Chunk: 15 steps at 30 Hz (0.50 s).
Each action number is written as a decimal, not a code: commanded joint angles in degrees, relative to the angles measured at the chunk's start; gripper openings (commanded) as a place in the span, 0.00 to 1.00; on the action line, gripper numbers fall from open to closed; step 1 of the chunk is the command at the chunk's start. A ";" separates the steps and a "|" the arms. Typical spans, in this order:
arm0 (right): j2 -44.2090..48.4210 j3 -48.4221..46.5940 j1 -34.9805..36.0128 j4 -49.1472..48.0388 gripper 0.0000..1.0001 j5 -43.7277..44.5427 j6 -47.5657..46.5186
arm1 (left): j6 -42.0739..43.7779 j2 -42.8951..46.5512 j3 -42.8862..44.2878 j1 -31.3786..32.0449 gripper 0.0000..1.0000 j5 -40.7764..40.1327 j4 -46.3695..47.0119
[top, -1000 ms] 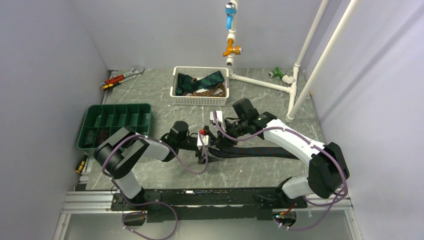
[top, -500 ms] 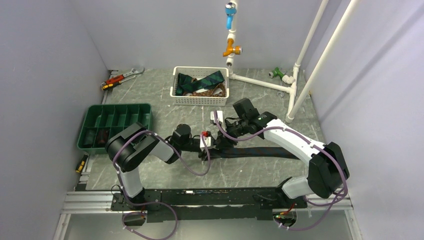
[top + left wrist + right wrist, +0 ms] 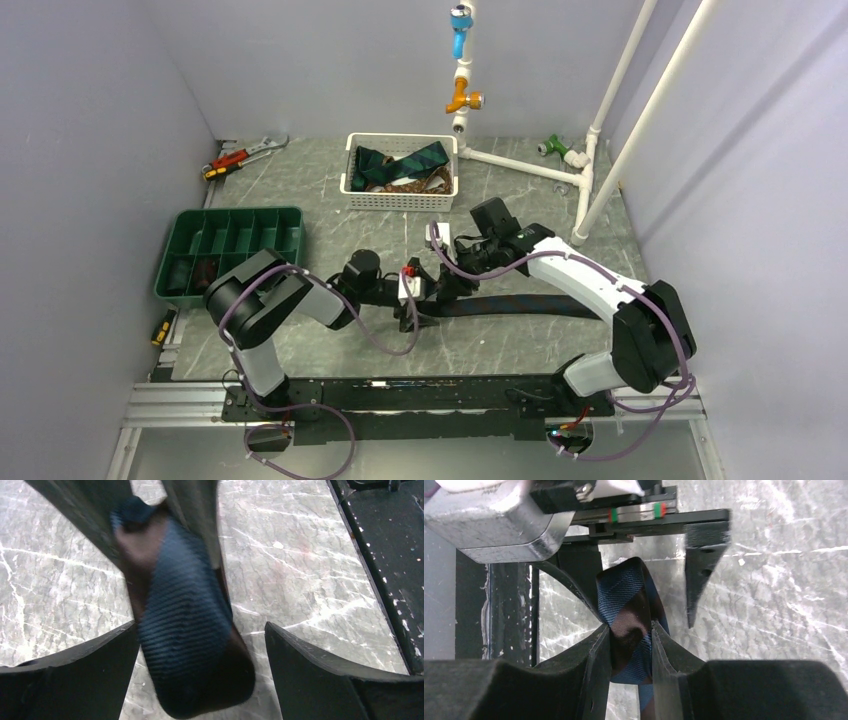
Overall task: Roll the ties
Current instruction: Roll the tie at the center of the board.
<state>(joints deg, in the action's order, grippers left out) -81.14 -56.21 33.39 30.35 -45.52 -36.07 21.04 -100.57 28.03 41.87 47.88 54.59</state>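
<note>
Table [image 3: 330, 190]: tie [image 3: 530, 303] x1. Basket [image 3: 395, 201] x1, ties [image 3: 420, 160] inside, no. unclear. Green tray [image 3: 240, 211] x1.

**Two arms meet over one tie at mid-table**

A dark navy striped fabric necktie [image 3: 530, 304] lies flat on the grey marbled tabletop [image 3: 320, 190], running from the centre out toward 3 o'clock. The left gripper [image 3: 408, 303] and the right gripper [image 3: 440, 292] crowd its centre end, just beside each other. From up here I cannot tell how their jaws stand. At 12 o'clock sits a white perforated plastic basket [image 3: 400, 201] holding a heap of green and brown ties [image 3: 420, 158]. A dark green compartment tray [image 3: 240, 212] rests at 9 o'clock, a red-handled wrench [image 3: 232, 158] at 11, and a white pipe frame [image 3: 520, 166] at 1.
</note>
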 commanded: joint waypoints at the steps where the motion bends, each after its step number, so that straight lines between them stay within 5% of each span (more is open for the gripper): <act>1: -0.28 1.24 -0.32 -1.21 0.34 -2.12 -2.27 | -3.12 -1.59 2.73 0.70 0.99 -0.54 2.04; 7: -0.20 2.17 -0.80 -2.24 0.34 -1.85 -2.26 | -6.40 -3.46 3.88 2.79 0.97 -1.32 3.50; 15: 0.75 5.28 -3.90 2.81 0.34 0.54 -8.79 | -3.52 -2.04 3.44 3.31 0.55 -6.48 -3.83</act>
<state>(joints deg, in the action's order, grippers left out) -81.54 -53.01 31.09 30.52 -45.30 -39.18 15.33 -104.14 31.03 45.10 44.51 54.57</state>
